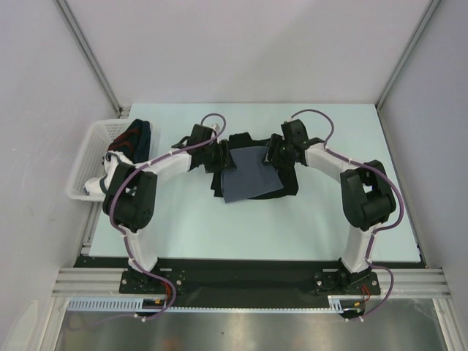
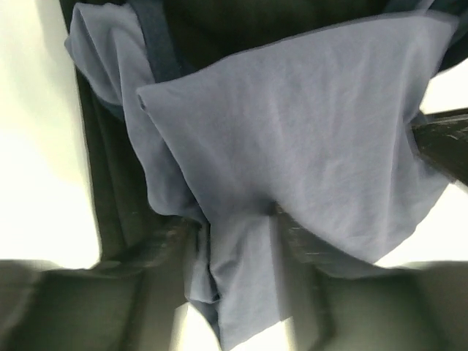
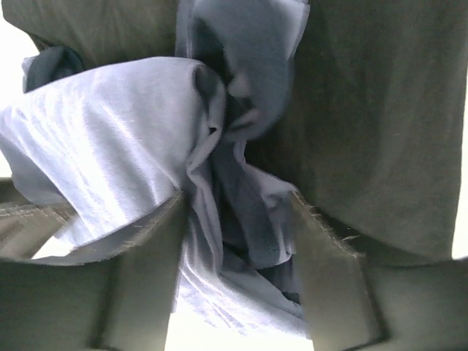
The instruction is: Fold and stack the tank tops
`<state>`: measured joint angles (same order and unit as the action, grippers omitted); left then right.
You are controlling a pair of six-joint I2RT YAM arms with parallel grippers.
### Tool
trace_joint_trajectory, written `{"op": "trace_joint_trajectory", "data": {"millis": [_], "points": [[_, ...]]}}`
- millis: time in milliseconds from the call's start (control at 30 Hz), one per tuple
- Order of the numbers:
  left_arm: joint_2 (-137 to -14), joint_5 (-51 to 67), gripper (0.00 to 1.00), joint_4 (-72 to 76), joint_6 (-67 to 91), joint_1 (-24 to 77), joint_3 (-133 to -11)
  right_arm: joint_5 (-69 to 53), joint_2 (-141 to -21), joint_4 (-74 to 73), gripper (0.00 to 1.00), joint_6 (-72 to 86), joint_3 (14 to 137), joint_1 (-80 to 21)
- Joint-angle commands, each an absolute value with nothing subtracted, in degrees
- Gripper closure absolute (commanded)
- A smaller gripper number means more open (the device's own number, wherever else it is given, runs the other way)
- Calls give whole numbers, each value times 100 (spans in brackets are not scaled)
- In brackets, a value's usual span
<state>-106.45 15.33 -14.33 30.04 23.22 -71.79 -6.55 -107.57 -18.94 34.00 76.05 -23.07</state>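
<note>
The slate blue-grey tank top (image 1: 247, 175) lies partly folded over the larger black tank top (image 1: 287, 187) in the middle of the table. My left gripper (image 1: 221, 156) is at its far left edge and my right gripper (image 1: 273, 154) at its far right edge. In the left wrist view my left gripper (image 2: 238, 248) is open around a fold of the blue-grey cloth (image 2: 307, 131), with black cloth (image 2: 110, 190) beneath. In the right wrist view my right gripper (image 3: 238, 241) is open around bunched blue-grey cloth (image 3: 110, 139) over the black top (image 3: 380, 131).
A white basket (image 1: 86, 162) holding dark clothes (image 1: 136, 136) stands at the table's left edge, beside the left arm's elbow. Grey walls enclose the back and both sides of the table.
</note>
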Motion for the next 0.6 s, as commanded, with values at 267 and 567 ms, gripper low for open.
{"op": "trace_joint_trajectory", "data": {"millis": [267, 567], "points": [[-10204, 1195, 14, -722, 3067, 2004, -6838, -1089, -10959, -1222, 29, 3024, 7989, -1916], [-10581, 1749, 12, -422, 3225, 1872, -7277, -1784, -11566, -932, 31, 2997, 8490, -1828]]}}
